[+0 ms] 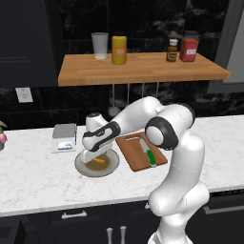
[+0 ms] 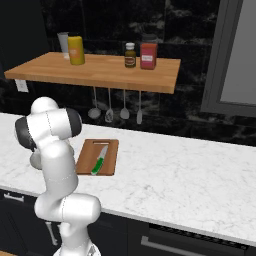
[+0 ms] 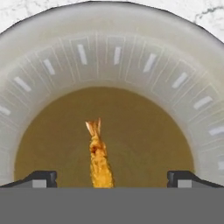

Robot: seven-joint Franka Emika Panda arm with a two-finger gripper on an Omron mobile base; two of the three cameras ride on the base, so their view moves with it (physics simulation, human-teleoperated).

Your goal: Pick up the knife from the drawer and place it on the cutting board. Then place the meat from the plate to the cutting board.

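White marble counter (image 1: 38, 171) carries the plate (image 1: 83, 166) and cutting board (image 1: 131, 155) with the knife (image 1: 147, 152). Wide-open, empty gripper (image 3: 111, 178) hangs over the meat (image 3: 99, 162).

My own hand is covering part of the plate (image 1: 110, 166); the meat (image 3: 99, 159) is running off under the hand view's bottom edge.

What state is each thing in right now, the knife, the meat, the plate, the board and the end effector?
knife: lying flat on the cutting board.
meat: lying in the plate's centre, not gripped.
plate: on the counter, left of the board, holding the meat.
cutting board: on the counter, carrying the knife.
end effector: open, low over the plate, fingertips either side of the meat.
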